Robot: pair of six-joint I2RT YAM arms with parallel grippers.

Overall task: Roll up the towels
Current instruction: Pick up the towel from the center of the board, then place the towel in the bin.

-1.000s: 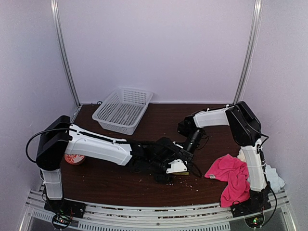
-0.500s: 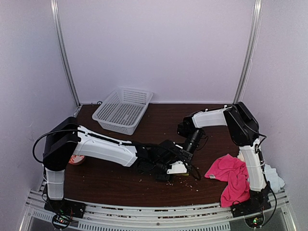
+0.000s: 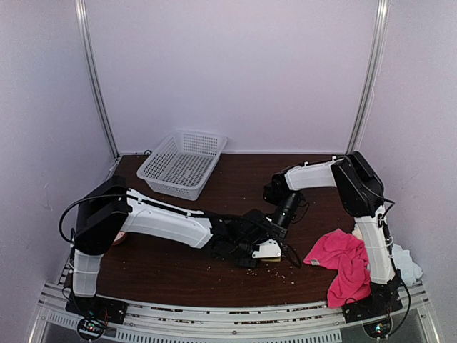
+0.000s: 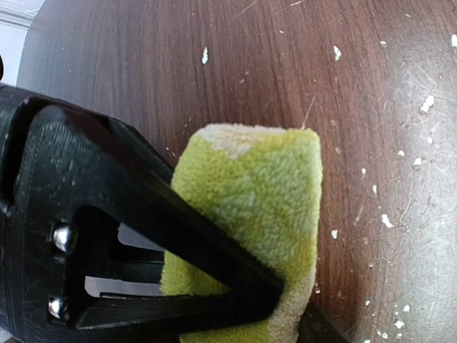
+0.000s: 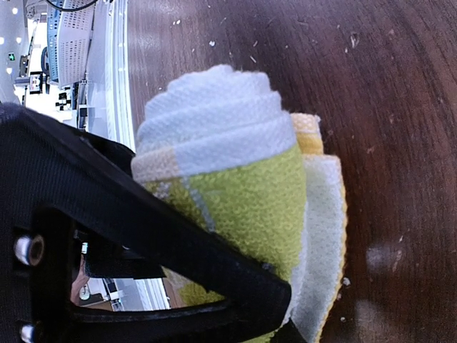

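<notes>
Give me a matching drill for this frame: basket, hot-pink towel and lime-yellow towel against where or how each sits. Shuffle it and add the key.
Things:
1. basket
2. hot-pink towel
3. lime-yellow towel

Place or state:
A. rolled up, mid-scene
B. back left
C. crumpled, near right corner

Pairs: 1-B, 2-C, 3-A

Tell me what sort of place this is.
Probably a robot test cell: plain white walls box in a dark table, and the left arm and right arm stand on a metal rail at its near edge.
</notes>
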